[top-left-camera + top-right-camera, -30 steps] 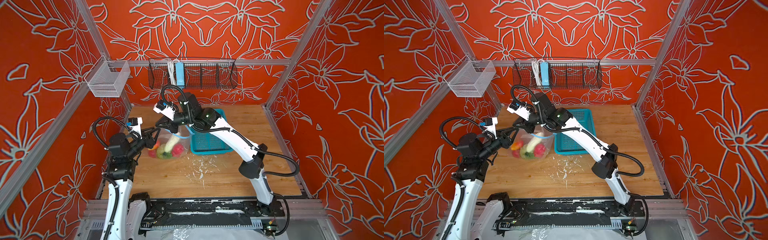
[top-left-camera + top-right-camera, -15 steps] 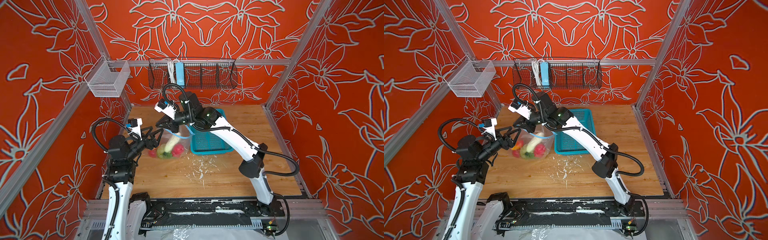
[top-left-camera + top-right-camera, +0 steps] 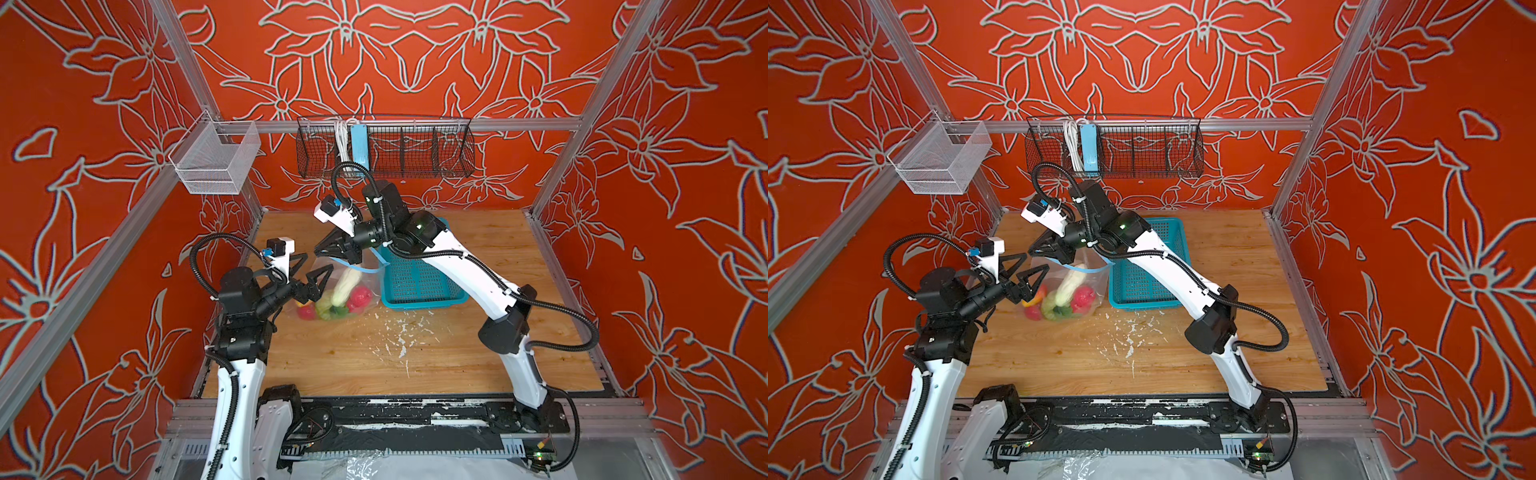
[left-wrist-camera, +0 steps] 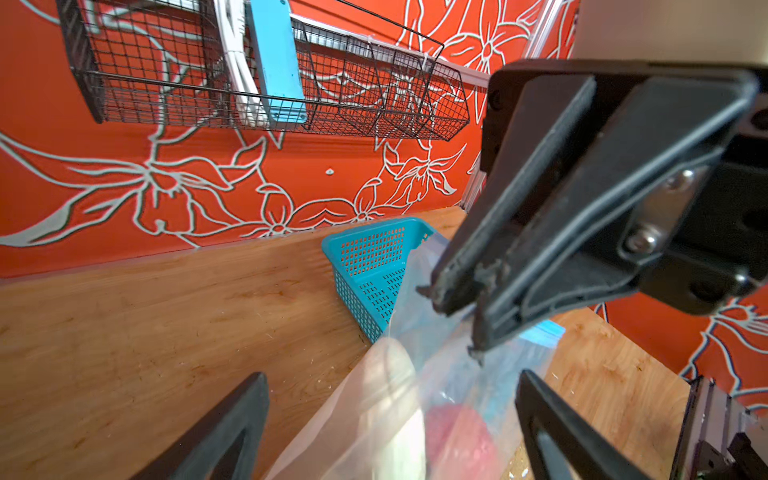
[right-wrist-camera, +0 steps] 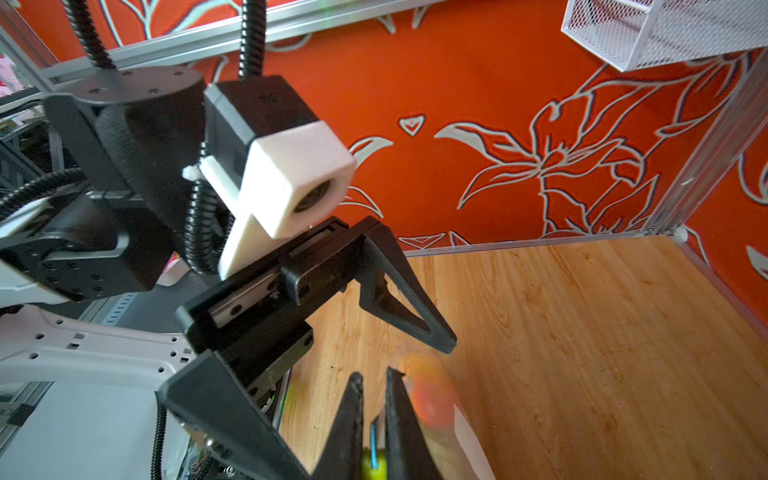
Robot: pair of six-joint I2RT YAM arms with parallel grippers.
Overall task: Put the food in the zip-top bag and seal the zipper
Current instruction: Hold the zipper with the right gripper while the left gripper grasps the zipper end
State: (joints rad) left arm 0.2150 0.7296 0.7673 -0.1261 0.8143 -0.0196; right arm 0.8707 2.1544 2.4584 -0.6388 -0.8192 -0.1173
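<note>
White mesh bin [image 3: 216, 162] hangs on the left wall rail, above the table [image 3: 457, 357].

The left gripper [image 3: 320, 262] [image 3: 1037, 262] comes in over the table's left edge, approx mid-depth. Its fingers [image 4: 232, 424] are spread wide w/ nothing gripped. In the left wrist view the zip-top bag [image 4: 490, 374] sits btwn them; can't tell if either touches the plastic. In both top views the nearer finger overlaps the bag's left side.

The bag stands on the table's left half, bottom on the wood, top held up. The food [image 3: 336, 301] [image 3: 1065, 301] is piled in the bottom: white cucumber [image 3: 347, 284] leaning, red pcs on the right, green below, an orange bit at the left.

The right gripper [image 3: 355, 262] [image 3: 1065, 262] reaches across the middle & sits over the bag. Its fingers are pressed together, pinching the bag's top edge at the zipper [image 3: 361, 271] [image 3: 1088, 271]. In the right wrist view the blue strip shows in the thin slit btwn them. From the pinch the strip sags in a curve toward the teal basket [image 3: 419, 297]. Sealed or not: can't tell.

The basket is just right of the bag, nearer the table's back edge, approx center; contact w/ the bag unclear. White scuffs [image 3: 399, 332] mark the wood in front of it.

On the back wall: black wire rack [image 3: 415, 149] holding a light-blue power strip [image 3: 359, 145] & white cable.
</note>
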